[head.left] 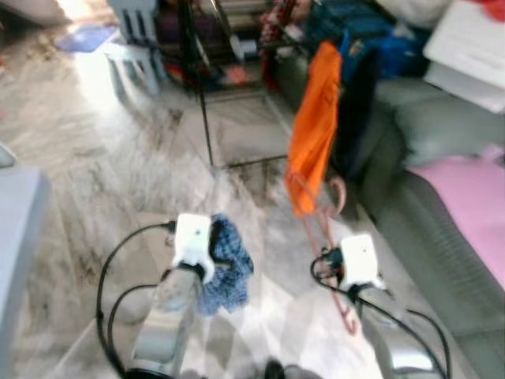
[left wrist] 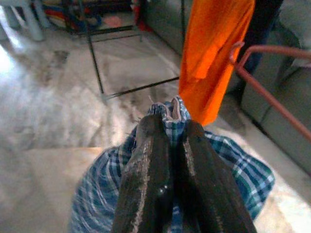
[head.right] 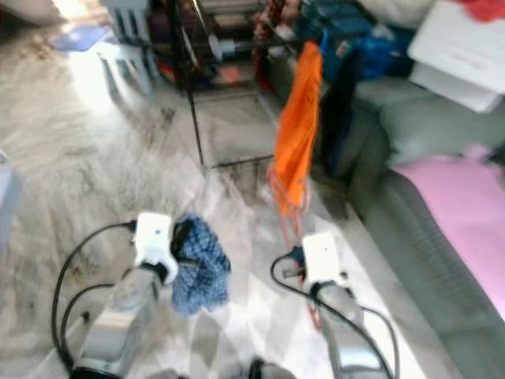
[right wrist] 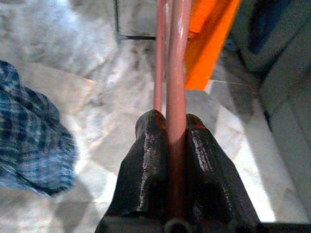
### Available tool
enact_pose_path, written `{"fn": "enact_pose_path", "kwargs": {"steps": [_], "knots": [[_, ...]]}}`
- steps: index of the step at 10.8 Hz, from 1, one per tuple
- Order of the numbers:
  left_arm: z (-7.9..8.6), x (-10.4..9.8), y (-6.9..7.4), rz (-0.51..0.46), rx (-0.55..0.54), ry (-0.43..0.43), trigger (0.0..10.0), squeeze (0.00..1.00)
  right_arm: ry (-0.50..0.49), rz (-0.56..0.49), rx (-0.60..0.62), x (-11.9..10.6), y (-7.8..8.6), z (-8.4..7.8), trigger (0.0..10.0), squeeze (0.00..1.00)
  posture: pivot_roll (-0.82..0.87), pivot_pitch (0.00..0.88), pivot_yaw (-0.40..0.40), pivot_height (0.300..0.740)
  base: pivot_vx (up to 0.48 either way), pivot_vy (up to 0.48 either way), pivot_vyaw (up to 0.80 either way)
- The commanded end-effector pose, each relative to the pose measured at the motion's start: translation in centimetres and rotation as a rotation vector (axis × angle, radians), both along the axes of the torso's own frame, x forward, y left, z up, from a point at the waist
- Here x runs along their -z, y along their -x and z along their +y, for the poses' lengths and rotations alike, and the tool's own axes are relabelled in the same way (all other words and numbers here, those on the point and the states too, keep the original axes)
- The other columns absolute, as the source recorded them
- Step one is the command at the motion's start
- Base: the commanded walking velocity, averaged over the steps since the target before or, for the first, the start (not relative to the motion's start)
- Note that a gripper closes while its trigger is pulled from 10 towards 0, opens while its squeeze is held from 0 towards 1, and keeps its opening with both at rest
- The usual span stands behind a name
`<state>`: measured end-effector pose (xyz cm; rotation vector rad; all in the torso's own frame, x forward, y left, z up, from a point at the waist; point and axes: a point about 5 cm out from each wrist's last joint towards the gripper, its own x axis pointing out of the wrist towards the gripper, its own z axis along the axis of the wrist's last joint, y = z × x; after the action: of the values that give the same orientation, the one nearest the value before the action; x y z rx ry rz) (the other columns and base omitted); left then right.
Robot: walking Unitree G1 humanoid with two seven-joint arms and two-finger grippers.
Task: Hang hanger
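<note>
Right pincer (right wrist: 176, 141) clamped on the pink hanger (right wrist: 177, 73) — held above the floor (head.left: 118, 174), near the sofa (head.left: 442, 237). Left pincer (left wrist: 167, 133) grips a blue checked cloth (left wrist: 233, 170) — orange garment (head.left: 314, 126) ahead.

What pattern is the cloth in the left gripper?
Blue plaid cloth, clearest in the left wrist view.

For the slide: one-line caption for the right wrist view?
Right gripper clamped on a pink hanger, orange garment ahead, blue plaid cloth alongside.
</note>
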<state>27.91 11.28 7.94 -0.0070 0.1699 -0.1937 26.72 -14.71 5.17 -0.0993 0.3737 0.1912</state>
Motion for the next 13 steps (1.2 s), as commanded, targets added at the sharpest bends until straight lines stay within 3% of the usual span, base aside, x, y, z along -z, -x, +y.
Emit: {"fn": "enact_pose_path", "kwargs": {"steps": [1, 7, 13], "knots": [[-0.15, -0.34, -0.03, -0.011, -0.005, 0.006, 10.0, 0.0, 0.009, -0.011, -0.003, -0.35, -0.18, -0.09, 10.0, 0.0, -0.03, 0.144, -0.035, 0.74, -0.307, 0.0, 0.0], [-0.63, -0.89, 0.6, -0.036, 0.087, 0.114, 10.0, 0.0, 0.026, 0.008, -0.017, -0.07, 0.01, 0.15, 10.0, 0.0, -0.03, 0.162, -0.041, 0.74, -0.042, 0.0, 0.0], [-0.89, -0.85, 0.91, -0.025, 0.124, 0.135, 10.0, 0.0, 0.03, 0.017, -0.024, 0.06, 0.25, 0.32, 10.0, 0.0, -0.03, 0.172, -0.038, 0.74, 0.0, 0.0, 0.0]]}}
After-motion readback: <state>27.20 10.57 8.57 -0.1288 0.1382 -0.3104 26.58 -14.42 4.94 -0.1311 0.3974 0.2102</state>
